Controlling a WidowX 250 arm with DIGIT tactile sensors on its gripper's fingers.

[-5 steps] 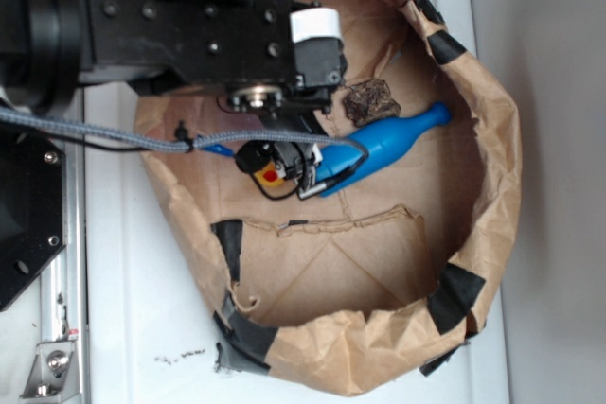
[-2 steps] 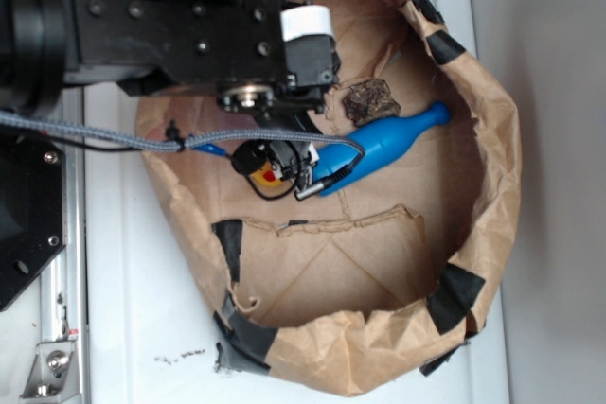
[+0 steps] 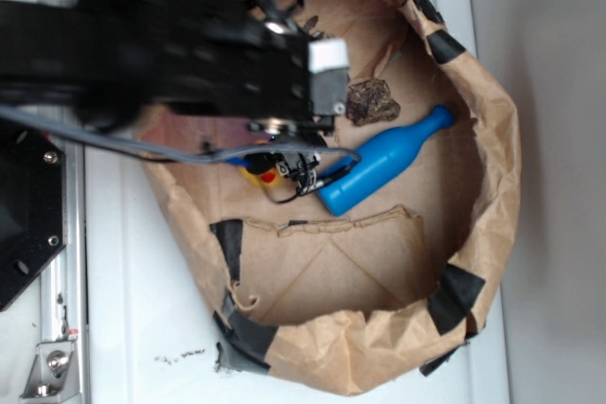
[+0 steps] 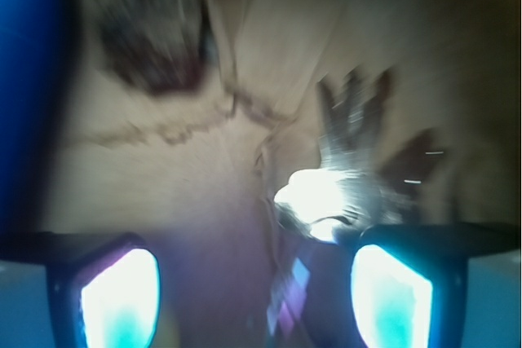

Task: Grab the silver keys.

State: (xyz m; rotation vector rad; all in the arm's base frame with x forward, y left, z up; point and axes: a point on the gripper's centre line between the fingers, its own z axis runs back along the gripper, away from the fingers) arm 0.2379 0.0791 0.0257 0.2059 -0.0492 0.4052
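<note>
- While the approach is judged to be under way, the jaws point(image 4: 257, 295) are seen wide apart in the wrist view, with nothing held between them.
- Just beyond the right-hand pad, the silver keys point(image 4: 347, 173) are found on the floor of the paper bag point(image 3: 492, 196): shiny, thin, fanned metal blades, blurred.
- A shift toward the keys and a descent are judged necessary before closing.
- A smooth blue bottle point(image 3: 383, 160) and a rough brown lump point(image 3: 369, 101) are seen nearby on creased brown paper.
</note>
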